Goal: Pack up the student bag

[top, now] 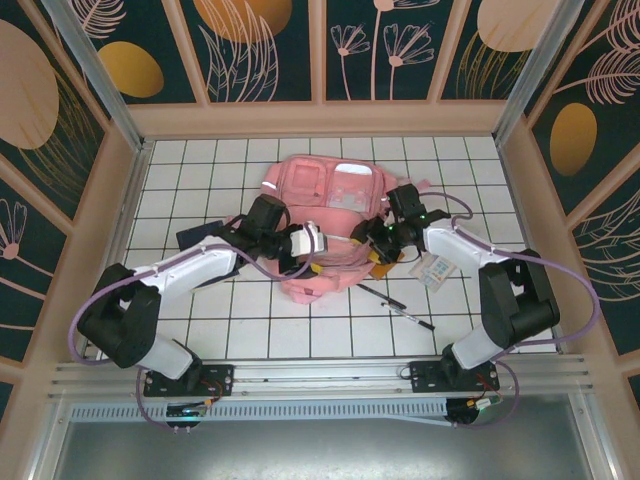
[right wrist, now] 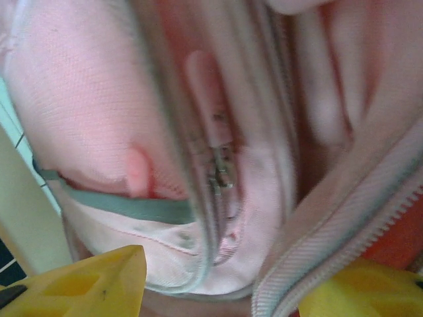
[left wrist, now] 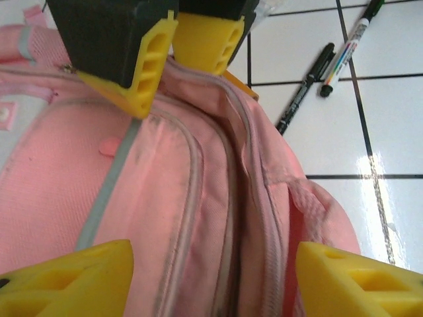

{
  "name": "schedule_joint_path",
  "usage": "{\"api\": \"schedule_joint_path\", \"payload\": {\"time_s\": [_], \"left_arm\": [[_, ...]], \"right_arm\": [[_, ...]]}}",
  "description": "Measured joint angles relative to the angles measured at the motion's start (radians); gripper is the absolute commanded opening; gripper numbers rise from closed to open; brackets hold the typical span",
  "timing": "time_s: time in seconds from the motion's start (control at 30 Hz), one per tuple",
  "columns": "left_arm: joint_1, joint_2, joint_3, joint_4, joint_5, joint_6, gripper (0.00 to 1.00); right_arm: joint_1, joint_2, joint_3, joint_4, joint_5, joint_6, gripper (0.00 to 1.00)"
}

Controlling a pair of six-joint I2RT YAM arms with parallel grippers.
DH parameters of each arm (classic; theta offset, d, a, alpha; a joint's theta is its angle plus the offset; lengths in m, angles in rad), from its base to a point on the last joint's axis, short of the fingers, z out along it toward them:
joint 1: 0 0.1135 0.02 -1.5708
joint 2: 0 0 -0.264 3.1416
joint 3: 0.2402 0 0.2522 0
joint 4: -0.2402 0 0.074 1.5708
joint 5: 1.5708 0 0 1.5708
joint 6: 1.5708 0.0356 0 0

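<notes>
Packing barely begun: student bag (top: 325, 200) unzipped, pens (top: 398, 303) outside at 4 o'clock; left gripper (left wrist: 211, 264) open, right gripper (right wrist: 221, 284) parted, hold unclear.

left claw (left wrist: 213, 257): jaws spread wide; right claw (right wrist: 221, 277): jaws apart; both angled inward, tips facing each other

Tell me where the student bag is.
In the top external view, the student bag lies mid-table on the tiles, with the left gripper and right gripper at its near edge.
</notes>
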State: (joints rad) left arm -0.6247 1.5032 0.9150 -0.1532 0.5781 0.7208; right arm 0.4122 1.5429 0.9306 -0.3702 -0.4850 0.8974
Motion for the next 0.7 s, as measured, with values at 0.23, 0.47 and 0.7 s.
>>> {"api": "schedule_joint_path", "payload": {"time_s": [0.23, 0.47, 0.7], "left_arm": [[0.000, -0.013, -0.023, 0.007, -0.006, 0.000, 0.65], [0.000, -0.028, -0.022, 0.013, -0.033, 0.003, 0.66], [0.000, -0.044, 0.074, -0.053, -0.137, 0.077, 0.70]], "right_arm": [[0.009, 0.027, -0.037, 0.058, 0.009, 0.070, 0.09], [0.011, 0.023, 0.015, 0.050, -0.014, 0.085, 0.00], [-0.045, -0.017, 0.106, 0.088, -0.130, 0.127, 0.00]]}}
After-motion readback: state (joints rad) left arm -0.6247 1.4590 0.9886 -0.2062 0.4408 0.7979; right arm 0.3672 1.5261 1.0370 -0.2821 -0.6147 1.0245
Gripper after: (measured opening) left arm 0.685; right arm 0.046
